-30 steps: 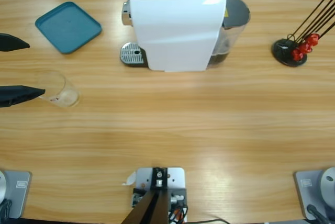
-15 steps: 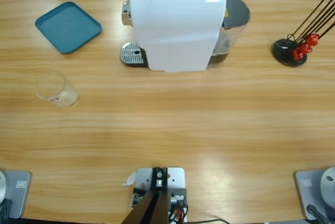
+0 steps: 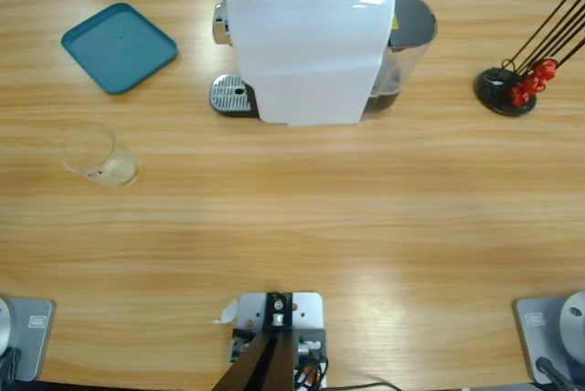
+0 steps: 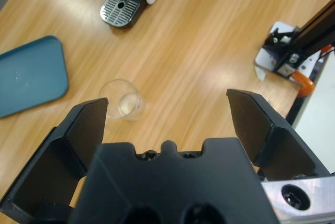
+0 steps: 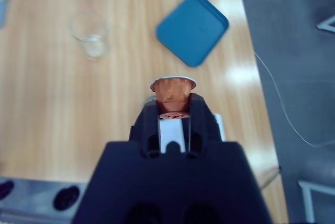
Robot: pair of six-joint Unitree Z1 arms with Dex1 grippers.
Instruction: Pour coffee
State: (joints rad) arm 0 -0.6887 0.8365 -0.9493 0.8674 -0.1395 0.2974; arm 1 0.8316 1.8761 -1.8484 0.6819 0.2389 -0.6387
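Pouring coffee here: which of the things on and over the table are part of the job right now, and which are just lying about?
In the job:
coffee machine
drip grille
empty clear glass
orange capsule held in the right tool
left tool, open above the glass

Lying about:
blue tray
capsule stand with red capsules

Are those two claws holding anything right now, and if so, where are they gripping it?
The right gripper pinches an orange coffee capsule by its narrow bottom end, the rim end pointing away. The left gripper is wide open and holds nothing, above the clear glass.
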